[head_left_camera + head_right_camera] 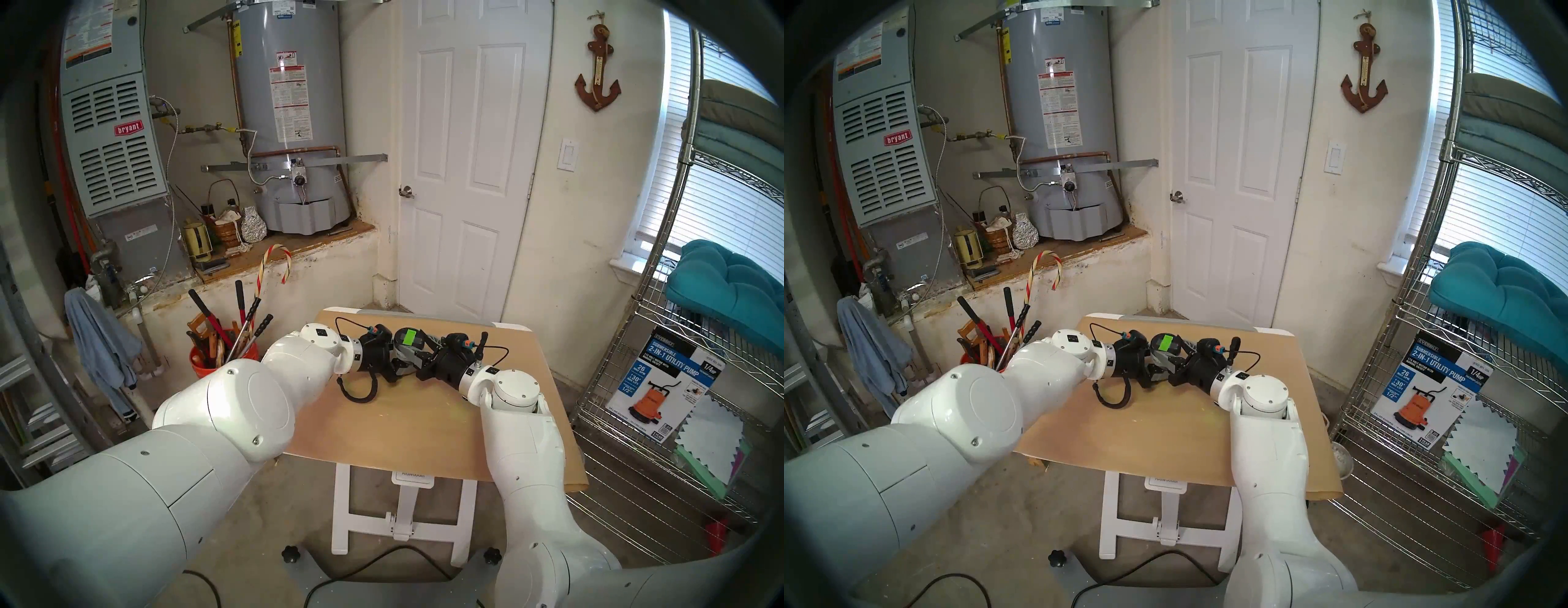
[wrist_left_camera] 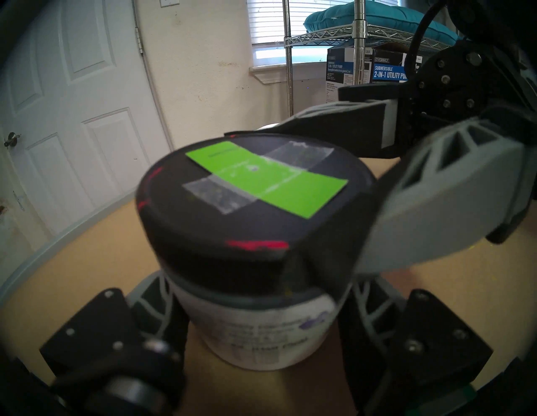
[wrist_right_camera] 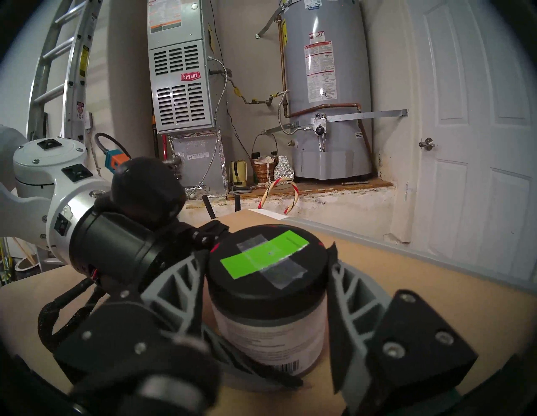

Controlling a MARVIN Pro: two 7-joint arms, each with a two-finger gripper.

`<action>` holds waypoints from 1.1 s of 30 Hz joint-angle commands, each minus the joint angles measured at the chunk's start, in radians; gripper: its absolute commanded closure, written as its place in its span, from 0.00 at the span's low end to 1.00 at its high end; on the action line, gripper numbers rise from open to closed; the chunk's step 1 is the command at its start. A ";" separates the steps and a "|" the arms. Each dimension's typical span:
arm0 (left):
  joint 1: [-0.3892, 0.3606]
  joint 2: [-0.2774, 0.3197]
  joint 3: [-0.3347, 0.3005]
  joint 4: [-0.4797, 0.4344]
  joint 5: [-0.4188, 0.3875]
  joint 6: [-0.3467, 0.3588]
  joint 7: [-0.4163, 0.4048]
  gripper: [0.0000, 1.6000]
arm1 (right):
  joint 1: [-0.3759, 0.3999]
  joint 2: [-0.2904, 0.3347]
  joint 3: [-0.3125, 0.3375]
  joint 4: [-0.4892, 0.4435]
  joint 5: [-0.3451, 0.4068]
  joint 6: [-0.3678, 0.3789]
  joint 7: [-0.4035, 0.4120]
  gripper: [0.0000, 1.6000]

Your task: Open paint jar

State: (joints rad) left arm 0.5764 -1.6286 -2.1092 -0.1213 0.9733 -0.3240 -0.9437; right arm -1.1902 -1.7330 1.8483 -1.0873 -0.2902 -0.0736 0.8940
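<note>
Nearby, "bryant" marks the furnace behind the paint jar.

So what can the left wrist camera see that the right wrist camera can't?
Only the left wrist view shows the wire shelf, the pump box and the window.

Only the right wrist view shows the water heater, the furnace, the ladder and the jar's barcode.

Both show the paint jar on the table, its black lid with the green strip, fingers beside the lid, and the white door.
</note>
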 commanded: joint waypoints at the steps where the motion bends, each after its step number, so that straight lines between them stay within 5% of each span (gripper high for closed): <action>1: -0.015 0.006 -0.003 0.004 -0.004 -0.008 -0.032 1.00 | 0.054 0.035 -0.014 0.047 -0.008 -0.048 0.020 1.00; 14: -0.026 0.042 0.002 0.004 0.000 -0.034 -0.107 1.00 | 0.183 0.124 -0.023 0.208 -0.001 -0.092 0.141 1.00; 33: -0.034 0.048 0.037 0.001 0.024 -0.078 -0.155 1.00 | 0.318 0.171 -0.008 0.386 0.043 -0.130 0.350 1.00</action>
State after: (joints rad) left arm 0.5555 -1.5815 -2.0783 -0.1181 0.9928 -0.3810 -1.0726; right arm -0.9500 -1.5867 1.8389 -0.7275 -0.2638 -0.1887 1.2052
